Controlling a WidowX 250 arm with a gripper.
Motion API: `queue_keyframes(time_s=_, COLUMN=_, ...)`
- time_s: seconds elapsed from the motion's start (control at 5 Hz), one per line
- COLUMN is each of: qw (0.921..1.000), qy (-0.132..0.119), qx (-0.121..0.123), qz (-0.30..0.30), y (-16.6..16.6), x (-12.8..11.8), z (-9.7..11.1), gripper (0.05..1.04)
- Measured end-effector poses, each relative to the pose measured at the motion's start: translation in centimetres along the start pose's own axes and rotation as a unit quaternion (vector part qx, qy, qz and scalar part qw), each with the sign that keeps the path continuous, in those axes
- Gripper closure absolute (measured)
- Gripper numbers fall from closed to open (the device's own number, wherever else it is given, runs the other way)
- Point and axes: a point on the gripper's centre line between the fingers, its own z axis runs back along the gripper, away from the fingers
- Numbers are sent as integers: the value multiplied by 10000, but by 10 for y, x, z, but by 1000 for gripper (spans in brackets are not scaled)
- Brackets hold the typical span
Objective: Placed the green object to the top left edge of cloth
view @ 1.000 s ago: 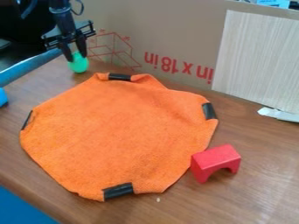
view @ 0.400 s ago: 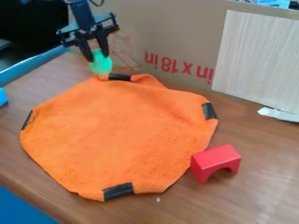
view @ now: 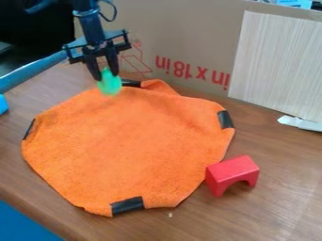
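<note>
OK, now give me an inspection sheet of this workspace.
Surface: brown table, with a pale speck on it.
Job's things: green object at the upper left edge of the orange cloth; cannot tell whether it touches. Cloth has dark edge patches and uneven folds at the top.
Clutter: red arch block at the cloth's lower right; blue item at the left edge; white scrap at right.
Gripper: closed on the green object.
Cables: dark cable looping beside the arm.
Surroundings: cardboard and a pale panel behind.
</note>
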Motion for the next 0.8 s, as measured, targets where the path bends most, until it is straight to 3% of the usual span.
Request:
queue_keyframes(time_s=0.2, qw=10000, qy=-10, qx=26, qz=40, y=1, x=1, z=1, gripper=705)
queue_keyframes(time_s=0.6, qw=9973, qy=693, qx=146, qz=192, y=-4, x=6, z=-18, gripper=705)
queue_keyframes(time_s=0.8, qw=9954, qy=913, qx=138, qz=244, y=-3, x=6, z=-18, gripper=705)
